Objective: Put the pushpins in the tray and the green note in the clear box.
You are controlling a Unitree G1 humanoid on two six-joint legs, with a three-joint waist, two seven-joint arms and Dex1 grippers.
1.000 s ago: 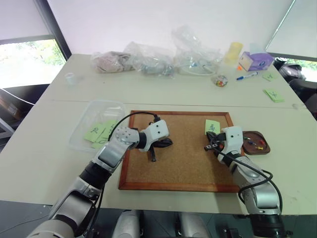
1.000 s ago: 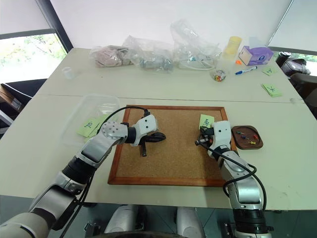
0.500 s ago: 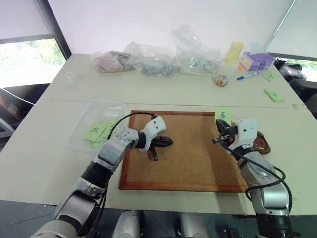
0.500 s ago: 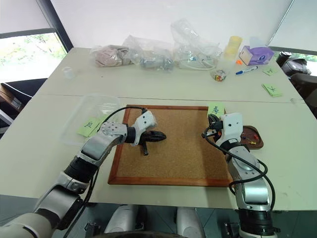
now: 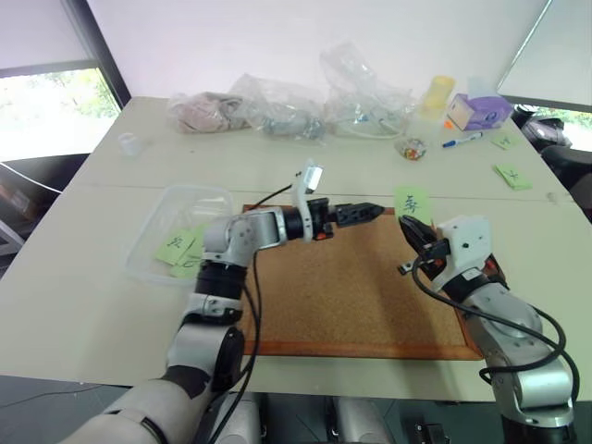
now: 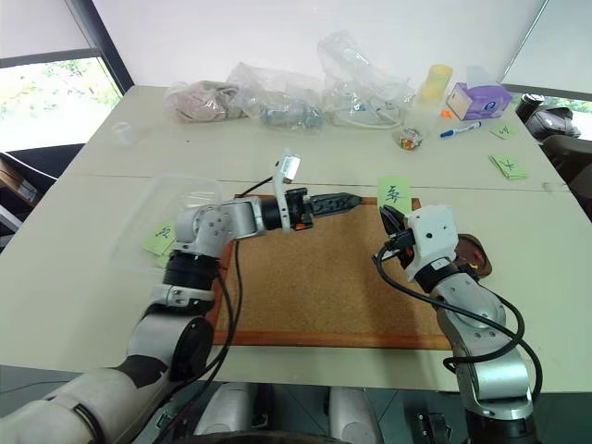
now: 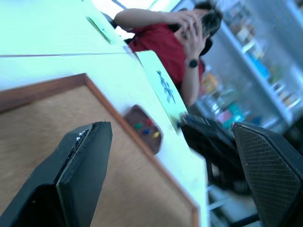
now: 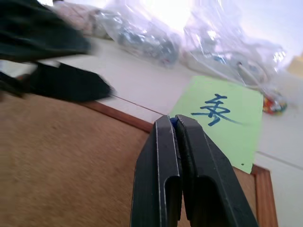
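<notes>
Right gripper (image 5: pixel 413 238) pinches the green note (image 5: pixel 413 201) upright by its lower edge; left gripper (image 5: pixel 370 210), jaws spread and empty, points straight at it, just beside.

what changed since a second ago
The right gripper lifted the green note off the cork board, shut on it. The left gripper rose, swung toward the note and opened. The tray, its pushpins and the clear box stayed put.
</notes>
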